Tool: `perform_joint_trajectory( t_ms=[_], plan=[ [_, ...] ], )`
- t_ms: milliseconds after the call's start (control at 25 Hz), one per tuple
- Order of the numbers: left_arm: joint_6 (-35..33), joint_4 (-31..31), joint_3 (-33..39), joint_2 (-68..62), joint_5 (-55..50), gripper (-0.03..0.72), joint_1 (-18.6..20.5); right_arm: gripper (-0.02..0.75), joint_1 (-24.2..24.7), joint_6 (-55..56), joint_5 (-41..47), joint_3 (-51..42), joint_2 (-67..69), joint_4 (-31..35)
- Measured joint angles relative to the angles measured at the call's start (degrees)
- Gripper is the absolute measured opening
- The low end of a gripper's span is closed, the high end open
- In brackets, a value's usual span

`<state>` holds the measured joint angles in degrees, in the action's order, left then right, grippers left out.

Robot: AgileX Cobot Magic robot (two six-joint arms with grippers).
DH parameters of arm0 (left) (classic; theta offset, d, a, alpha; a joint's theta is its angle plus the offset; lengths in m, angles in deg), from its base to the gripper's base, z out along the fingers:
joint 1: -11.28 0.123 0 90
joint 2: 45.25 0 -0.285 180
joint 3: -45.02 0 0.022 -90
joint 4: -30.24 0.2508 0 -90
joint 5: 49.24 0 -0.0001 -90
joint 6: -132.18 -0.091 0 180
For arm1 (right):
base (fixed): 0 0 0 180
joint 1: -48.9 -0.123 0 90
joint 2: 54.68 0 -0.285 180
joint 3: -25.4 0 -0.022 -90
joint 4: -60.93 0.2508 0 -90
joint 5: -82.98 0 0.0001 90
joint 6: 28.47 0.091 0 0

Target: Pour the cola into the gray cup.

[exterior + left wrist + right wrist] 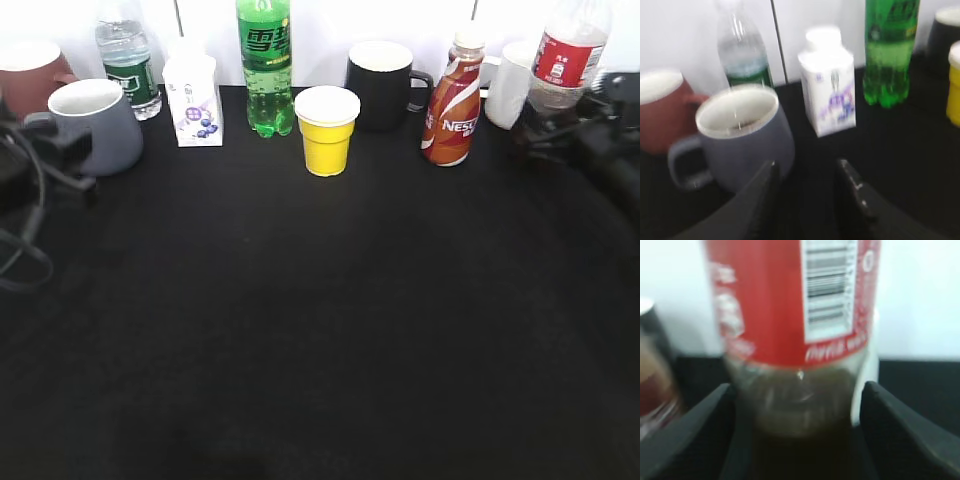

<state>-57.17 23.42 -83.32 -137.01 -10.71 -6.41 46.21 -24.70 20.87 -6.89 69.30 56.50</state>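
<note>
The cola (568, 55), a clear bottle with a red label, stands at the far right back. In the right wrist view the cola (795, 330) fills the frame, with dark liquid low down. My right gripper (797, 410) is open, with a finger on each side of the bottle's lower part and a thin gap on the right; it also shows in the exterior view (560, 130). The gray cup (95, 125) stands upright at the far left. My left gripper (807, 175) is open and empty. Its left finger is just in front of the gray cup (745, 135).
Along the back stand a reddish-brown mug (30, 75), a water bottle (128, 60), a small white carton (193, 100), a green soda bottle (265, 65), a yellow paper cup (327, 130), a black mug (382, 85), a Nescafe bottle (452, 100) and a white mug (510, 85).
</note>
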Motion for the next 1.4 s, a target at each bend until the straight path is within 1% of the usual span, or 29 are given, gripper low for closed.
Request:
perform_joint_trajectory(
  t_ms=[40,80,120,160,240,280,360,440,480,520,600,640,720,760,800,880,960,1000,1080,1160,1400],
  plan=[
    [0.0,-0.3,0.0,0.3,-3.0,0.286,0.0,0.592,0.0,0.0,4.7,-2.2,-4.2,0.0],
    [0.0,-0.8,0.0,1.8,-7.9,0.293,0.0,0.592,0.0,0.0,14.1,-2.7,-9.3,-0.1],
    [0.0,-1.6,-1.2,3.7,-15.0,0.311,0.0,0.592,-0.1,0.4,24.5,-2.7,-14.1,-0.6],
    [0.0,-2.7,-3.6,5.3,-24.7,0.326,0.0,0.592,-0.7,1.7,36.0,-2.7,-18.8,-1.0],
    [0.0,-2.8,-9.3,5.9,-45.8,0.336,0.0,0.592,-2.5,3.1,59.1,-2.7,-25.5,-1.0],
    [0.0,-3.0,-12.5,5.9,-58.4,0.336,0.0,0.592,-3.7,3.1,72.1,-2.7,-28.3,0.5],
    [0.0,-2.5,-18.0,5.9,-79.5,0.336,0.0,0.590,-5.7,1.4,93.1,-2.7,-34.7,3.6],
    [0.4,-2.4,-22.2,7.6,-93.8,0.338,0.0,0.587,-6.7,-0.8,106.8,-2.5,-42.4,5.7],
    [1.8,-2.3,-23.0,10.1,-97.7,0.359,0.0,0.587,-6.7,-1.3,111.5,-2.0,-47.0,5.9],
    [3.3,-2.2,-23.3,14.0,-100.5,0.407,0.0,0.587,-6.7,-1.9,114.8,-1.8,-52.5,5.9],
    [6.5,-2.1,-23.3,24.0,-103.8,0.529,0.0,0.587,-6.7,-2.6,119.3,-1.8,-66.0,6.0],
    [7.0,-2.1,-23.3,29.2,-105.1,0.552,0.0,0.586,-6.7,-2.7,120.2,-1.8,-74.3,6.0],
    [7.5,-0.8,-22.8,41.9,-105.7,0.566,0.0,0.586,-6.7,-2.8,120.8,-1.8,-86.9,6.0],
    [7.6,0.2,-21.1,47.2,-105.6,0.566,0.0,0.586,-6.7,-2.8,121.1,-1.9,-92.1,6.0],
    [7.8,0.9,-18.2,52.9,-105.5,0.566,0.0,0.586,-6.7,-2.8,122.2,-2.5,-96.3,6.0],
    [10.5,3.4,-11.9,63.7,-103.7,0.566,0.0,0.586,-6.7,-2.9,123.6,-5.8,-103.0,6.0],
    [11.2,6.4,-7.3,71.9,-99.9,0.566,0.0,0.586,-6.7,-2.9,123.8,-10.0,-107.0,6.0],
    [11.2,6.8,-6.0,73.8,-98.6,0.566,0.0,0.586,-6.7,-2.9,123.9,-12.3,-107.4,6.0],
    [11.2,7.3,-5.5,74.1,-98.0,0.566,0.0,0.586,-6.7,-3.0,122.9,-15.9,-107.4,6.0],
    [11.3,7.2,-4.4,74.1,-98.8,0.567,0.0,0.585,-6.7,-3.0,122.2,-16.0,-107.4,6.0],
    [11.3,6.8,-4.2,74.1,-99.2,0.567,0.0,0.586,-6.7,-3.0,121.8,-16.0,-107.4,6.0]
  ],
)
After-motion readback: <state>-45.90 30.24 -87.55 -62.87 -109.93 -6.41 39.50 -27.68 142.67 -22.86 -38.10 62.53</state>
